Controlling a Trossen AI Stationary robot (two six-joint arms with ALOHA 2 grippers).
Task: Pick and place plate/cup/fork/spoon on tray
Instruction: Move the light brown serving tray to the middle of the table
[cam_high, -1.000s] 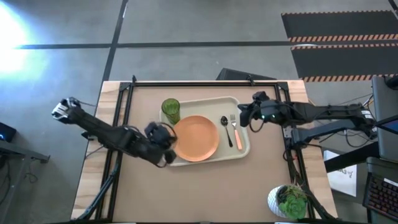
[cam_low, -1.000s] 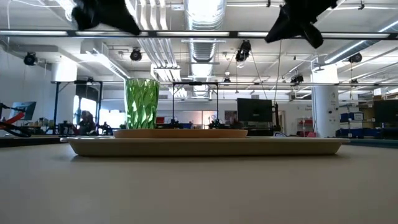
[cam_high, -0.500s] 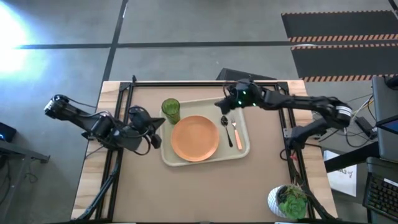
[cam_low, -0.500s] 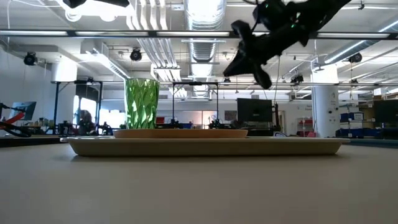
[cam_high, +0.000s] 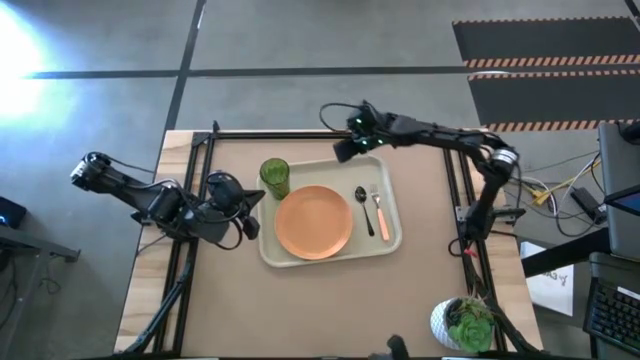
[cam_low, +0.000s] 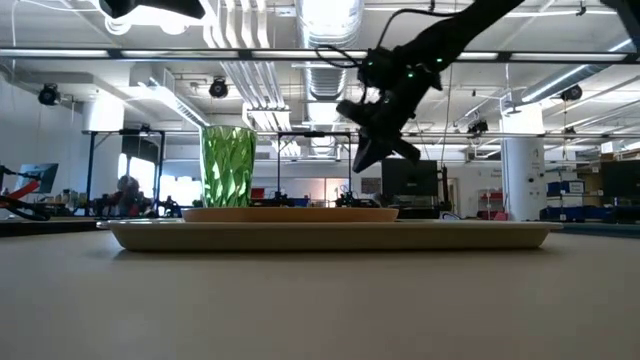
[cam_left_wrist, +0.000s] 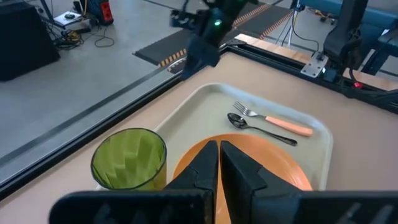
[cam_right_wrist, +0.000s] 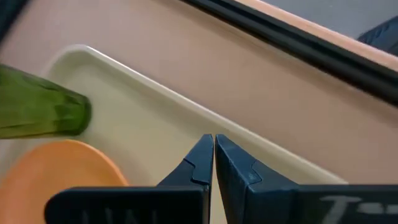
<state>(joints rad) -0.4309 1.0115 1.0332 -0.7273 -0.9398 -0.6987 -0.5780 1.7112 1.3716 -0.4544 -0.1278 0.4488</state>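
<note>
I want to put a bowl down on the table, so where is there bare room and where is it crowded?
Free: the wide tabletop strip in front of the tray, up to the potted plant at its corner.

Crowded: the tray, filled by cup, plate, spoon and fork. The left gripper crowds its left edge, the right gripper its back rim.

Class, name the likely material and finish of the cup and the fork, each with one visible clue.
The cup: probably plastic, glossy; translucent green faceted walls let light through.
The fork: silvery tines that look like metal; matte orange-pink handle, maybe plastic, though that is unclear.
</note>
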